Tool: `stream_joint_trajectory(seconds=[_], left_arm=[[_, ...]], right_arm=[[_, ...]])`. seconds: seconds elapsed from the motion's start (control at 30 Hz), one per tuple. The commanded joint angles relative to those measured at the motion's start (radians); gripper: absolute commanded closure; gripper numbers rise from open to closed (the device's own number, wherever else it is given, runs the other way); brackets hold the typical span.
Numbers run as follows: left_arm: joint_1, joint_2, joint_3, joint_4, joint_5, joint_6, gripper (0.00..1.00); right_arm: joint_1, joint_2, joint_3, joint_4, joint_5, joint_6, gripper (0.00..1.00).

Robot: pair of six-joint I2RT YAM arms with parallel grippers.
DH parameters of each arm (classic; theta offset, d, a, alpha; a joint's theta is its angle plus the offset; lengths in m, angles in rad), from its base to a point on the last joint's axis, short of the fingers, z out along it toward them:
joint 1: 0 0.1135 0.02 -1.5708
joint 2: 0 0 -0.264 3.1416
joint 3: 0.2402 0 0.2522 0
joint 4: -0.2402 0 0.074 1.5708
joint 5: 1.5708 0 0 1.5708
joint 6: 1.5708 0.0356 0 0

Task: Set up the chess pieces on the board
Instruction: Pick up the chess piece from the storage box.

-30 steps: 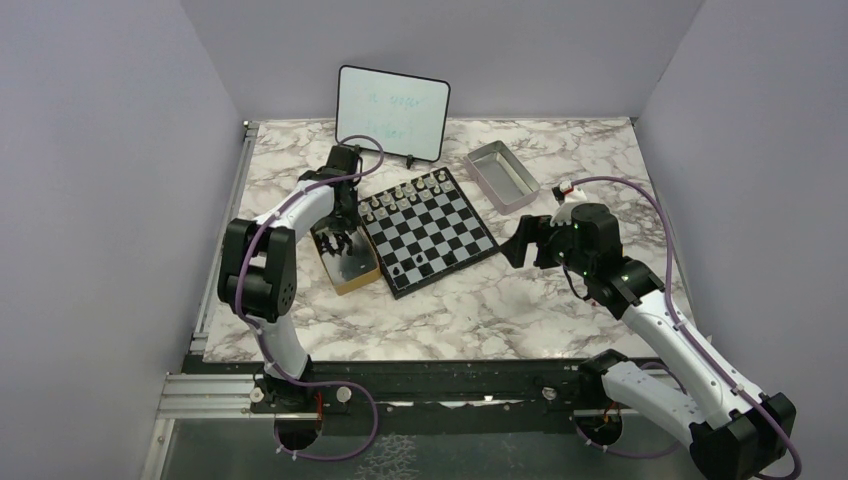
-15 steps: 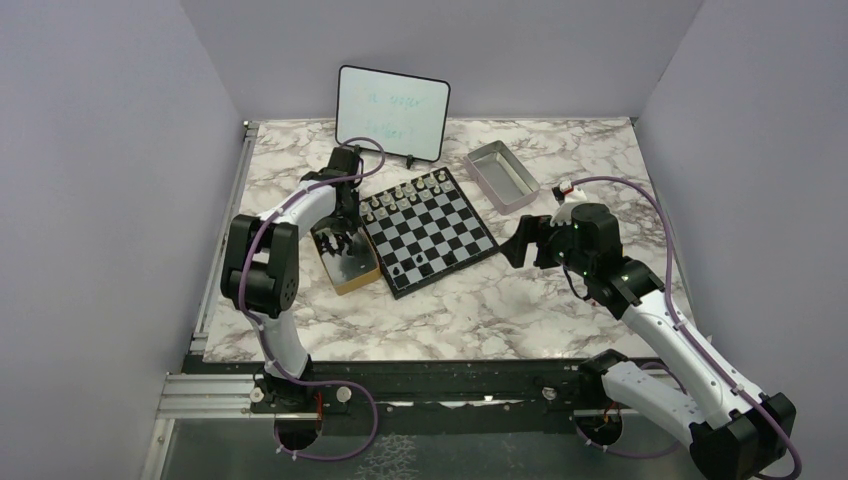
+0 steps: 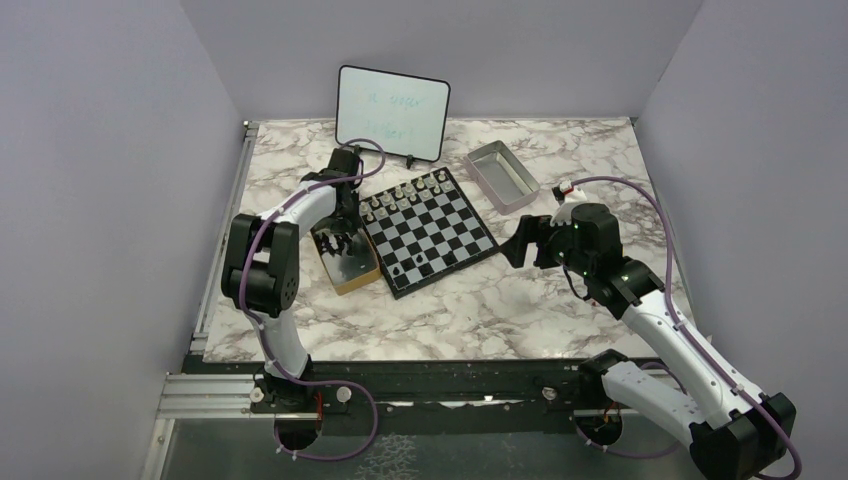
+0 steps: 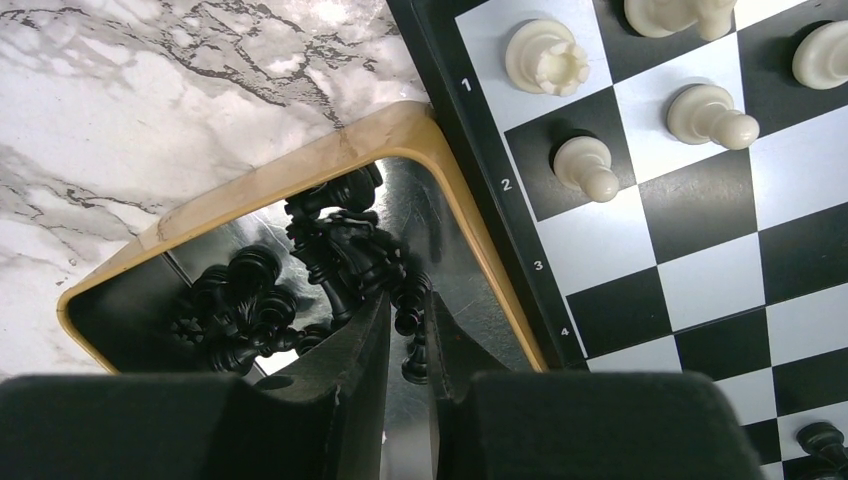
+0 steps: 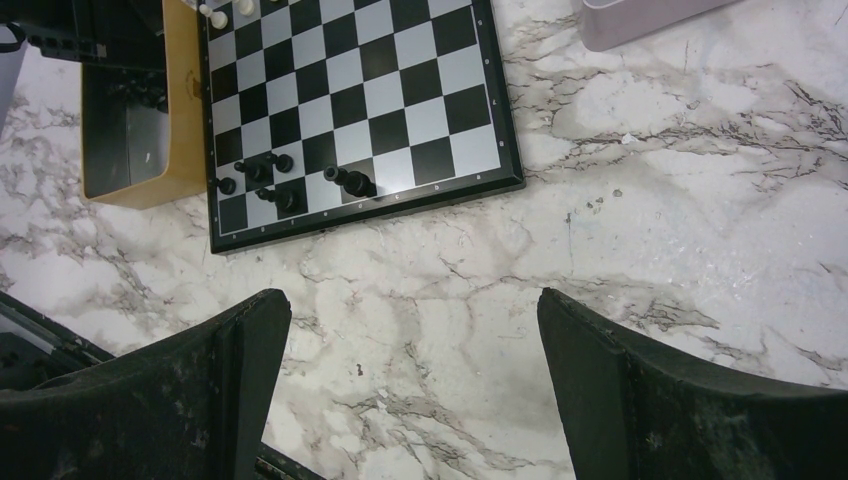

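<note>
The board [image 3: 430,230] lies mid-table, with several black chess pieces [image 3: 410,265] on its near rows; they also show in the right wrist view [image 5: 350,182]. More black chess pieces [image 4: 340,250] lie heaped in the tan metal box [image 4: 300,170] left of the board [image 4: 700,250]. My left gripper [image 4: 408,305] reaches down into the box [image 3: 345,262], its jaws nearly together around one small black piece [image 4: 410,318] at the tips. My right gripper [image 5: 412,300] is wide open and empty above bare marble, right of the board [image 5: 380,90].
Pale white pieces [image 4: 545,55] stand on the board's far rows [image 3: 405,192]. A grey metal tray [image 3: 503,175] lies behind and right of the board. A whiteboard [image 3: 392,112] stands at the back. Walls close in on both sides.
The left arm's elbow has shifted slightly while its gripper stays in the box. The right arm has not moved.
</note>
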Motion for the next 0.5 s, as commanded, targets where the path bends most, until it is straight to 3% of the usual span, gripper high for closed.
stream_joint_trajectory(seconds=[0.0, 0.17, 0.47], left_arm=[[0.007, 0.013, -0.009, 0.016, 0.001, 0.013, 0.8], [0.007, 0.02, -0.011, 0.016, 0.003, 0.015, 0.8], [0.007, -0.001, -0.005, -0.01, 0.01, 0.013, 0.9]], right_arm=[[-0.008, -0.01, -0.001, 0.019, 0.004, -0.003, 0.0], [-0.008, -0.008, 0.002, 0.02, 0.004, -0.003, 0.0], [-0.008, -0.002, 0.011, 0.022, 0.007, -0.008, 0.0]])
